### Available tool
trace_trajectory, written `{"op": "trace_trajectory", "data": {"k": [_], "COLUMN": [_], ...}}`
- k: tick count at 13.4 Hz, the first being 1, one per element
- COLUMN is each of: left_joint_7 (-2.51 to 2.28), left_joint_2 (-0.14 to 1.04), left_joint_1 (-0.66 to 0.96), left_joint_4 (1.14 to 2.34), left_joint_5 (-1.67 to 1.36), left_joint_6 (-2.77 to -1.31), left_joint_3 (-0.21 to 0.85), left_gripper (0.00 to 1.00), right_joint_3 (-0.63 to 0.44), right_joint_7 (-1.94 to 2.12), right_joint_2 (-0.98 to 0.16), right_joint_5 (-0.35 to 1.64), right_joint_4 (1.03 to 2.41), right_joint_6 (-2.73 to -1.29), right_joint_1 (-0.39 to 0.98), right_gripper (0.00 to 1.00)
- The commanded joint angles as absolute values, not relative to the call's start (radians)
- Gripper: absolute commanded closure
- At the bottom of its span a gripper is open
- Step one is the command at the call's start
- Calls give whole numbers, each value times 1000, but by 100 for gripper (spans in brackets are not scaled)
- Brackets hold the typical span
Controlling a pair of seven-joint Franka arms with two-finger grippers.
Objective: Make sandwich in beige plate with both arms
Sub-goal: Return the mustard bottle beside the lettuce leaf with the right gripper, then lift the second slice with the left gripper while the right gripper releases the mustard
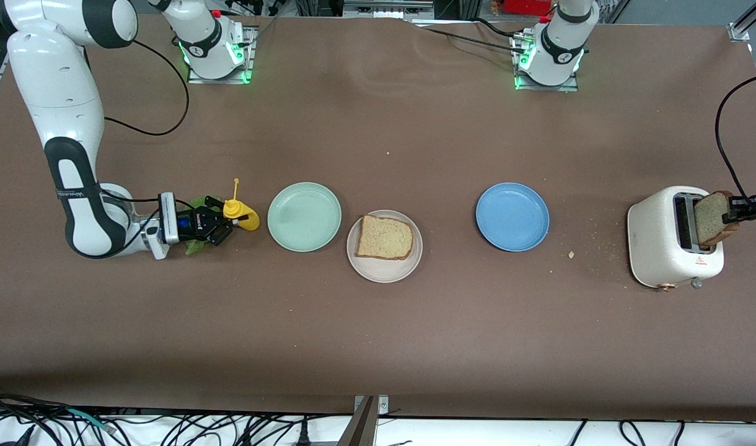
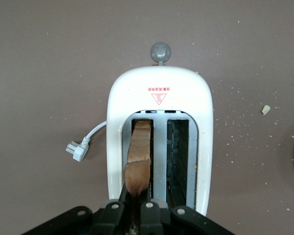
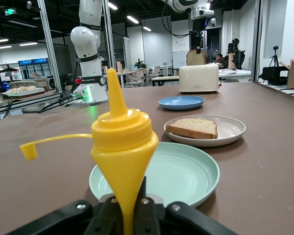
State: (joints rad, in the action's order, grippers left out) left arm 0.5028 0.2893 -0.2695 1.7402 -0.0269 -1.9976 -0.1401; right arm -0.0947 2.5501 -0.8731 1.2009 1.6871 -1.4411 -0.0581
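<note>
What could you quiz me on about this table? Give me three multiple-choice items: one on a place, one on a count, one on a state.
1. Where does the bread slice lie?
A. mint green plate
B. beige plate
C. blue plate

2. How many plates are on the table?
A. two
B. three
C. four

3. What does the left pincer grip?
A. a bread slice in the toaster
B. a yellow bottle
C. nothing

Answers:
1 B: the slice lies flat on the beige plate.
2 B: the mint green plate, beige plate and blue plate.
3 A: its fingers pinch the toaster's slice.
</note>
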Motion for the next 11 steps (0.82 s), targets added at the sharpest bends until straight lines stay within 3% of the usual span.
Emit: {"op": "trace_trajectory", "data": {"k": [1, 4, 8, 11], "left_joint_7": [520, 517, 508, 509], "left_joint_2": [279, 281, 281, 291], "left_joint_1": [-265, -242, -215, -173], "left_joint_4": [1677, 1603, 1559, 1551], "left_joint_5": [-6, -8, -20, -20], "left_joint_6": [-1921, -1832, -1789, -1760], "left_joint_3": [-138, -138, -137, -137], "left_gripper": [100, 100, 100, 100], "right_joint_3": [-89, -91, -135, -167], "right_joint_7": [2568, 2563, 2487, 2305], "right_joint_2": [-871, -868, -841, -752], "right_joint_5": [1218, 1206, 1120, 1004], "right_joint_4": [1692, 1686, 1651, 1626], "right_joint_6": [-1417, -1417, -1417, -1419], "right_joint_1": [-69, -71, -67, -66], "right_gripper": [29, 2, 1, 1]}}
